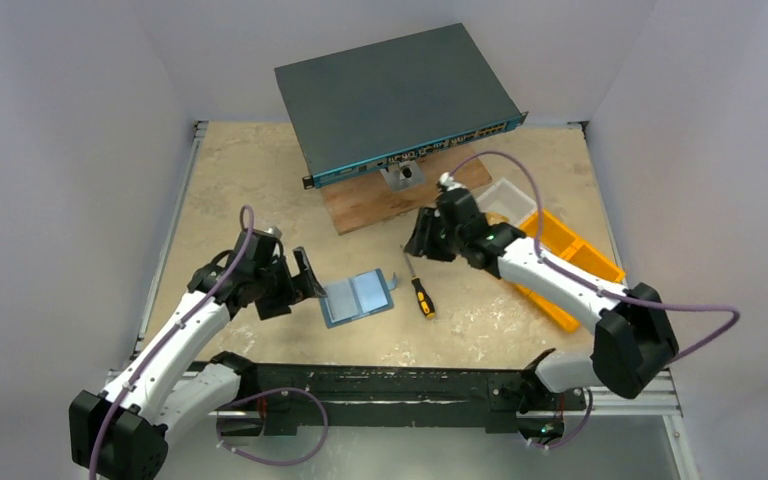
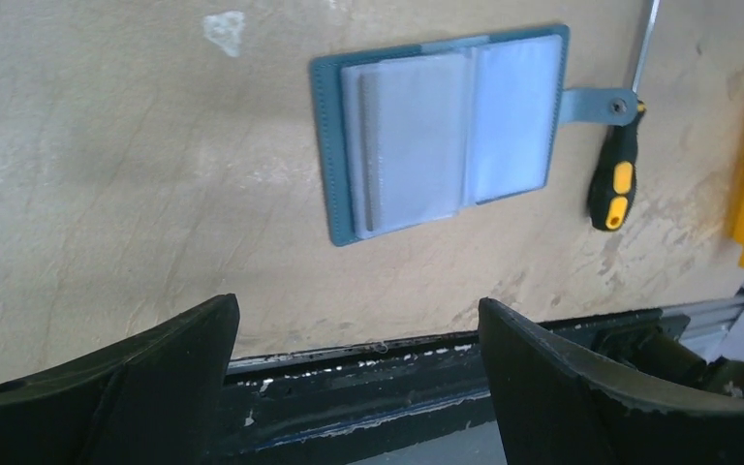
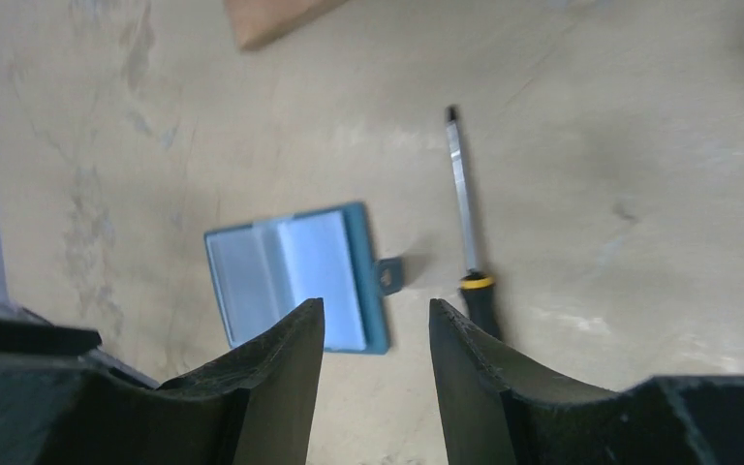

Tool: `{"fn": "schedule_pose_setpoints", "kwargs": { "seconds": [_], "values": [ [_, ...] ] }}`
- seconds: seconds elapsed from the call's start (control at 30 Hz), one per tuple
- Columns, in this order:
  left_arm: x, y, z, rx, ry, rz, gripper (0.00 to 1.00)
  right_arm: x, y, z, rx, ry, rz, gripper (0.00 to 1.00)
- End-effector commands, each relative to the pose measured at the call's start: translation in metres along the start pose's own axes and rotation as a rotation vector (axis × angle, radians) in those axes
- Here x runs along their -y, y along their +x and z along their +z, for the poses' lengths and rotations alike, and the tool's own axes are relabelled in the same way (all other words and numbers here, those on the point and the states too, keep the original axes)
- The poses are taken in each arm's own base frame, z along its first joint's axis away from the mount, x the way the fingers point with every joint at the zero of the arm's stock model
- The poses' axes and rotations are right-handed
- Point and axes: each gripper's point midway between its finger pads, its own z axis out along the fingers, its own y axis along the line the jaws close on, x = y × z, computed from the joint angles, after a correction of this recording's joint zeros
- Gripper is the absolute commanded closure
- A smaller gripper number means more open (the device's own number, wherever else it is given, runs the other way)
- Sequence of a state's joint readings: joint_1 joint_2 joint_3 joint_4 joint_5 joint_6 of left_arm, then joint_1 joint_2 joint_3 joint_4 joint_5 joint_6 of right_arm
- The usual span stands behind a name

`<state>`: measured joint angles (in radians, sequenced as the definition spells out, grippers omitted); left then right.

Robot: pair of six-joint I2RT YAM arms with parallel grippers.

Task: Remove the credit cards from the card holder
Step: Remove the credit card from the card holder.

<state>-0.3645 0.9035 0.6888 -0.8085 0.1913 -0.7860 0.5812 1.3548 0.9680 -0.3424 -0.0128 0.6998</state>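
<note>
- Card holder [image 2: 441, 131] lies flat and open on the table [image 1: 240, 190], paler slotted inside facing up, near the front edge and between my two arms.
- My left pincer [image 2: 356, 305] hangs just to the left of it, fingers spread wide, holding nothing.
- My right pincer [image 3: 376, 308] is up in the air off to the right, well clear of the holder. The fingers are apart with a modest gap and nothing is in there either.
- Honestly I can't tell how many cards are in the slots. There's a greyer panel on the left half, which could be a card or just a sleeve.
- Biggest worry: the holder looks light and flat, so if one pincer tugs a card while the other isn't pinning the cover down, the whole thing probably slides or lifts along with it.
- Second worry: pinching the sleeve together with the card. Both are thin and lie flush, so a finger could easily catch both layers.
- The screwdriver [image 2: 612, 184] lies just beside the holder's snap tab, and I can't tell if they touch. Coming in from the right, I could knock it and shove the holder askew.
- The right wrist view is blurry too, so lining up from that side is guesswork.
</note>
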Motion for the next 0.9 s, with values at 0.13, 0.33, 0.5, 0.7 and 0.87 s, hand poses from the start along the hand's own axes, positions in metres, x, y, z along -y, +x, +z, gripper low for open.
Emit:
{"fn": "schedule_pose_setpoints", "kwargs": {
  "seconds": [0.13,0.33,0.5,0.7,0.87],
  "values": [
    [-0.025,-0.020,0.001,0.053,-0.192,-0.135,0.06,-0.086,0.091,0.039,-0.127,-0.041,-0.226,0.55],
    [-0.032,-0.020,0.002,0.066,-0.215,-0.190,0.06,-0.115,0.126,0.058,-0.180,-0.046,-0.348,0.52],
    [-0.040,-0.016,0.005,0.058,-0.222,-0.236,0.06,-0.124,0.138,0.068,-0.199,-0.038,-0.388,0.51],
    [-0.045,-0.014,0.006,0.063,-0.226,-0.261,0.06,-0.120,0.148,0.084,-0.216,0.016,-0.433,0.49],
    [-0.047,-0.014,0.007,0.059,-0.224,-0.271,0.06,-0.115,0.156,0.094,-0.238,0.036,-0.449,0.48]
  ]
}}
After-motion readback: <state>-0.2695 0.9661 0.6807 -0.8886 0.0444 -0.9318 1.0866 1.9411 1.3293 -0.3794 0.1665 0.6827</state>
